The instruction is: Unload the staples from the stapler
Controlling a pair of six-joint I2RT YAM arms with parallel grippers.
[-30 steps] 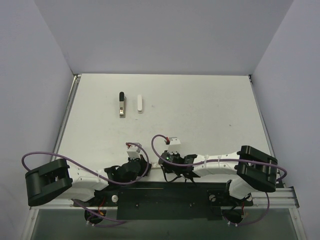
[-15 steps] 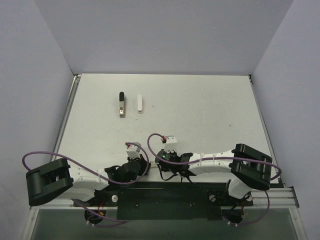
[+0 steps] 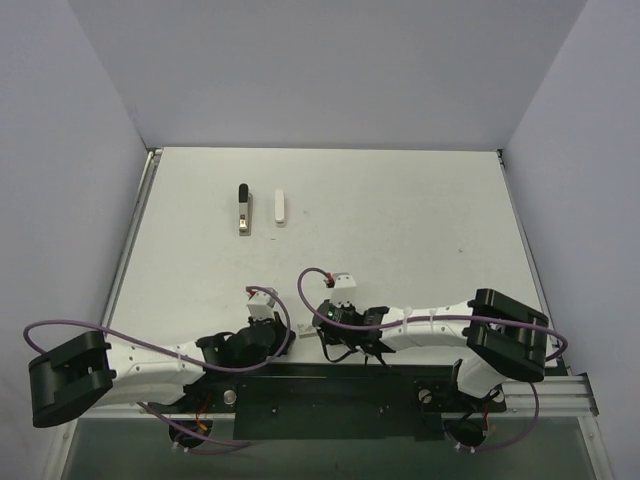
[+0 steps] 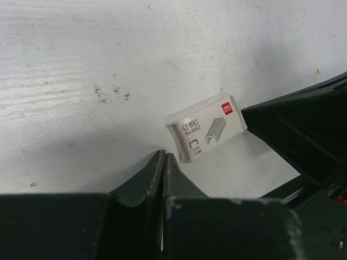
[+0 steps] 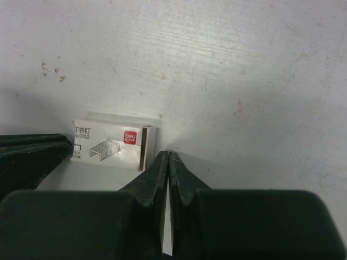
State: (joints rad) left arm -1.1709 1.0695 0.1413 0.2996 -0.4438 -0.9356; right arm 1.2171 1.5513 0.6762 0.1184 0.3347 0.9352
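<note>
Since both the left gripper (image 4: 164,162) and right gripper (image 5: 168,161) are pinched shut on nothing, no grab yet; they flank one small staple box (image 4: 206,129) down at the near side; the one stapler (image 3: 243,207) lies well away at far left, just beside one white bar (image 3: 280,208); I'd guess it's rigid, slick, a bit hefty, so pinch across its narrow sides mid-body.
</note>
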